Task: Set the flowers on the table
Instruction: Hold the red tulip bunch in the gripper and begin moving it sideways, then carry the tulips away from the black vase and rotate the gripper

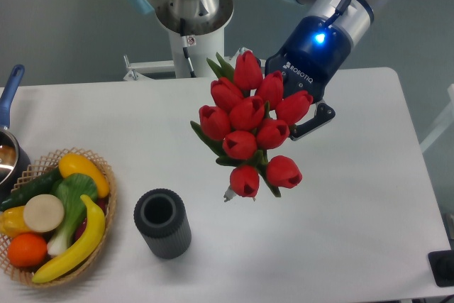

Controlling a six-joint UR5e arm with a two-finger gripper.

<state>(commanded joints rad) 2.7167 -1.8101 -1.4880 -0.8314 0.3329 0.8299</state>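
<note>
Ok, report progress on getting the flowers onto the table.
Done: the flowers are out of the dark vase, which stands empty. In hand: the gripper carries the bunch, buds toward the camera; its fingers are mostly hidden behind them. Left: lower the bunch onto the bare table and release.

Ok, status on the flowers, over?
Gripper shut on flowers, jaws mostly hidden behind the buds. Bunch held above table, not yet set down. Dark vase and basket off to the side, apart from it.
</note>
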